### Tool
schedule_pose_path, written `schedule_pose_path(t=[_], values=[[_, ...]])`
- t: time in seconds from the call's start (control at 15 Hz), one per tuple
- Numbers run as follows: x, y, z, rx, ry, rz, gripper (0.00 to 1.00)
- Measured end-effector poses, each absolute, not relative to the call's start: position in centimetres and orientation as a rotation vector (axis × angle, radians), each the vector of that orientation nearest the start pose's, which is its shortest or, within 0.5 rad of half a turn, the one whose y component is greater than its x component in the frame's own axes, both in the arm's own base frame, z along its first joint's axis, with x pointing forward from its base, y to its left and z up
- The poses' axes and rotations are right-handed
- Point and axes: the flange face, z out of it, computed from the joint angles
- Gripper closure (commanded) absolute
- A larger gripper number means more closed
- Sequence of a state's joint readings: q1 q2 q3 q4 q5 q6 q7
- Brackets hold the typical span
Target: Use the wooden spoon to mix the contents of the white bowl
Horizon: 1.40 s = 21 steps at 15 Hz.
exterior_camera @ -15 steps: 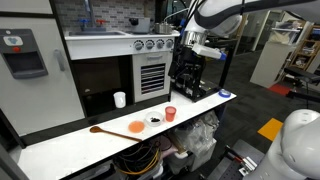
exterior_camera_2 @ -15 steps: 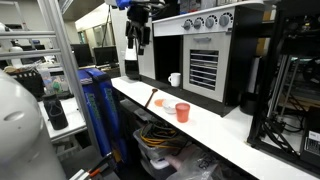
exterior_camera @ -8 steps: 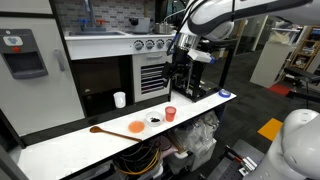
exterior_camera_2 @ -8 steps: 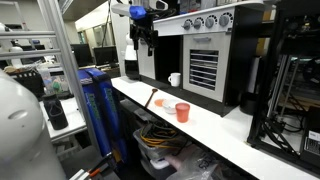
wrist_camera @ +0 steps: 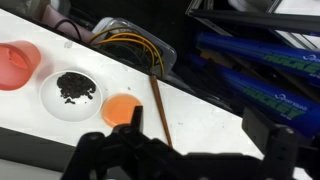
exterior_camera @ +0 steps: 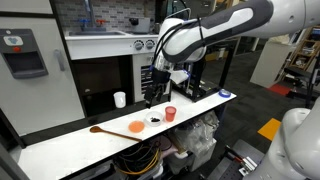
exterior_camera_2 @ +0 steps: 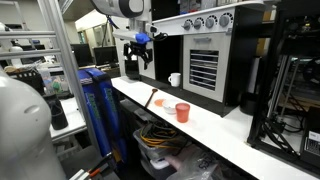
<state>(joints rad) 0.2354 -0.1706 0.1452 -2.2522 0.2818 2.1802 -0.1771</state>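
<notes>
The wooden spoon lies flat on the white counter, left of the flat orange dish; in the wrist view its handle runs down beside that dish. The white bowl stands upright next to the dish, with the dark contents inside it. My gripper hangs open above the dishes, well clear of the counter, with nothing between its fingers. The spoon's lower end is hidden behind the gripper body in the wrist view.
A red cup stands right of the bowl, and a white cup sits at the back by the oven front. A black machine stands at the counter's right. Cables lie below the counter's edge.
The arm has swung left and down from near the black machine to above the dishes. The jaws stayed open and nothing on the counter moved.
</notes>
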Motion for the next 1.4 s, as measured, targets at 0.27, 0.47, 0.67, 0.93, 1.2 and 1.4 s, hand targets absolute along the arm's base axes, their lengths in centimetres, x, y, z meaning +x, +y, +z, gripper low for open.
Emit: schedule_pose_path(t=[0.27,0.47,0.67,0.93,1.2,1.4], values=[[48.5,22.1,39.4,-2.861,-0.760,-0.084,0.00],[51.0,23.1,36.1,-2.881,-0.889,-0.077,0.00],[53.3,24.1,33.7,-2.899,-0.987,-0.109,0.00],[55.1,25.8,31.9,-2.909,-1.005,-0.195,0.00],[55.7,27.6,30.8,-2.927,-0.871,-0.241,0.00],[55.6,27.8,30.6,-2.927,-0.865,-0.238,0.00]])
